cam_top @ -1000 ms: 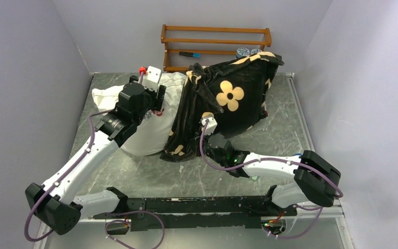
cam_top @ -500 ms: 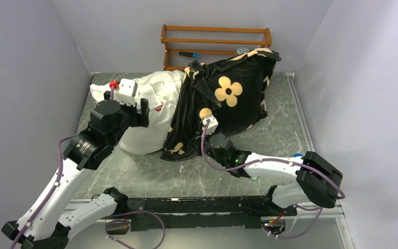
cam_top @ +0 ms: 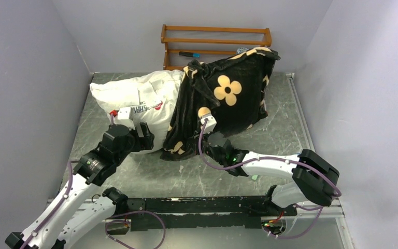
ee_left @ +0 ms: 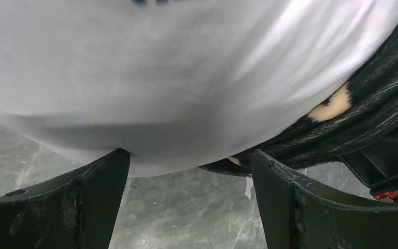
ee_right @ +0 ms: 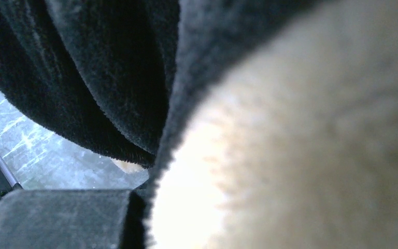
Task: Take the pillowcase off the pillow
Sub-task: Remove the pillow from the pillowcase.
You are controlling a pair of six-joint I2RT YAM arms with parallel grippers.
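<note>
My left claw (ee_left: 189, 158) stands spread wide and empty, its fingers just under the near bulge of the plump white rectangular pillow (cam_top: 140, 96), which lies toward the far left corner of the grey marbled bench (cam_top: 197, 174). My right claw (cam_top: 204, 115) is pressed together, pinching a near fold of the black plush pillowcase with cream flowers (cam_top: 238, 104). The pillowcase covers the pillow's right end, near the bench's far edge.
</note>
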